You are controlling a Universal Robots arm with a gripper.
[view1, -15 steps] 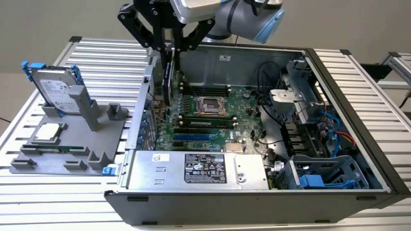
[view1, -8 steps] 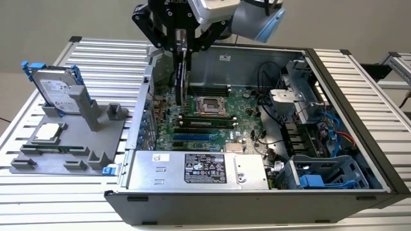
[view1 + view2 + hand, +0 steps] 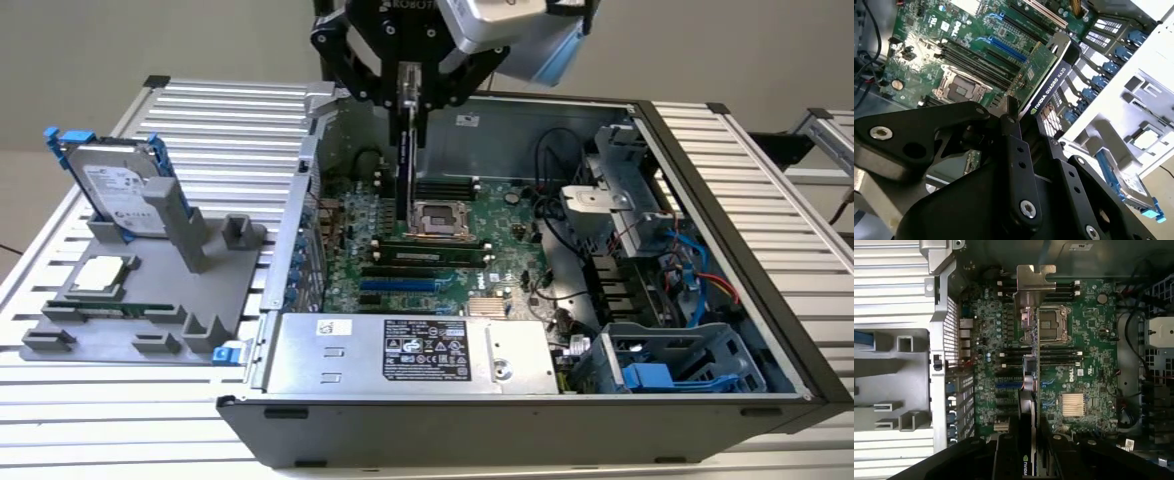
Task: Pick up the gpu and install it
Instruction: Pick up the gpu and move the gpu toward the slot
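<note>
My gripper (image 3: pixel 408 100) is shut on the gpu (image 3: pixel 404 170), a thin green card with a black cooler that hangs edge-on above the motherboard (image 3: pixel 507 215) inside the open computer case (image 3: pixel 727 230). In the second wrist view the gpu (image 3: pixel 1046 75) sticks out from between the black fingers (image 3: pixel 1015 150), its green board on one face and black cooler on the other. The first wrist view looks down along the gpu (image 3: pixel 1030 390); its silver bracket (image 3: pixel 1035 285) is at the far end, over the slots beside the processor socket (image 3: pixel 1054 325). The card's lower edge is above the board, apart from it.
On the exterior view's left a grey holder (image 3: pixel 147 330) carries a silver hard drive with blue rails (image 3: pixel 118 185), a processor chip (image 3: pixel 104 275) and a memory stick (image 3: pixel 114 308). Inside the case are a power supply (image 3: pixel 400 352), drive cages (image 3: pixel 667 370) and cables (image 3: pixel 694 265).
</note>
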